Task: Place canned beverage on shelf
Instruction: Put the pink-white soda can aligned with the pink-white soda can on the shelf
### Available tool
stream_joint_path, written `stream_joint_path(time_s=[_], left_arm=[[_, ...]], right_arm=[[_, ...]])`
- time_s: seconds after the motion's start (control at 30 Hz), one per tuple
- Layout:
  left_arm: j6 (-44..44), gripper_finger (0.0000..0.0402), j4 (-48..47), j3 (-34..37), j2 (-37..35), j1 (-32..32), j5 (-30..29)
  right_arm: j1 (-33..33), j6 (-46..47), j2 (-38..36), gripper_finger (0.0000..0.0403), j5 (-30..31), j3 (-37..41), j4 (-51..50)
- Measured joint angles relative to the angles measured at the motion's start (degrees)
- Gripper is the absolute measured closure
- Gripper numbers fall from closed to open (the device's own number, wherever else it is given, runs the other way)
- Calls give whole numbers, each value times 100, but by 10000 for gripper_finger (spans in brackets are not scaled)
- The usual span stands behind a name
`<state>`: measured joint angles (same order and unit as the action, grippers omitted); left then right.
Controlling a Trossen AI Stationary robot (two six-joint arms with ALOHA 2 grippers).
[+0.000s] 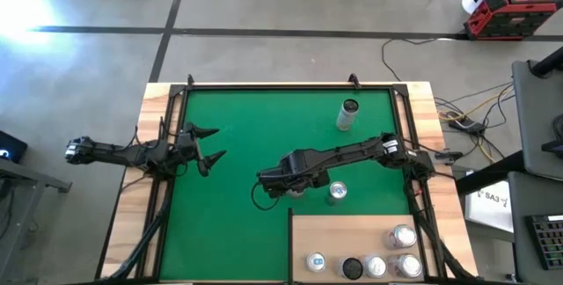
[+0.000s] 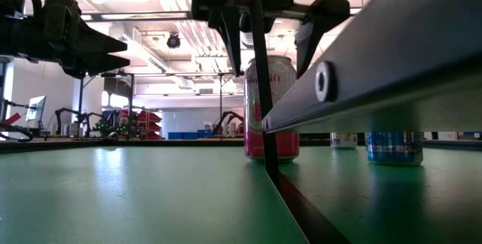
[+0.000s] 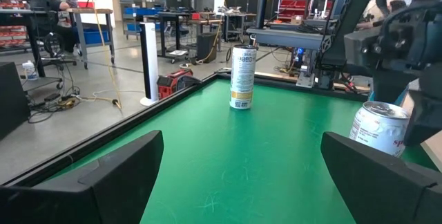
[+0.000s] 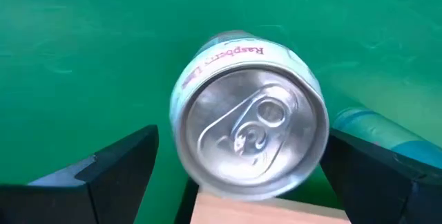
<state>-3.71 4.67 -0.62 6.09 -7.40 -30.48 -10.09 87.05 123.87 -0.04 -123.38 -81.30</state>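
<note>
Can (image 4: 248,137): silver lid with pull-tab, pale wall lettered in pink, upright on the green mat (image 1: 246,135), just off the shelf's (image 1: 352,232) far edge.
Right gripper (image 4: 238,165): above the can, fingers spread wide either side, gripping nothing.
Left gripper (image 1: 211,144): fingers wide apart, empty, at the mat's left side.
Shelf: pale wood panel, near-right corner, several cans on it.

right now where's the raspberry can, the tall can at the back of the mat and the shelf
raspberry can (image 4: 250,128): right wrist view, middle of its silver lid
tall can (image 3: 242,79): left wrist view, middle of its label
shelf (image 1: 339,237): high view, bare pale wood left of the cans standing on it
</note>
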Motion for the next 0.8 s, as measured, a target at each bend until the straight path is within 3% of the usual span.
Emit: stream_joint_path(time_s=[0.23,0.57,0.8], left_arm=[[-2,24,0,-1,0,0,2],[-2,24,-2,0,0,0,2],[-1,24,-1,0,0,0,1]], right_arm=[[36,-1,0,35,-25,265,222],[40,-3,0,124,-21,306,242],[59,-85,-93,127,-58,310,257]])
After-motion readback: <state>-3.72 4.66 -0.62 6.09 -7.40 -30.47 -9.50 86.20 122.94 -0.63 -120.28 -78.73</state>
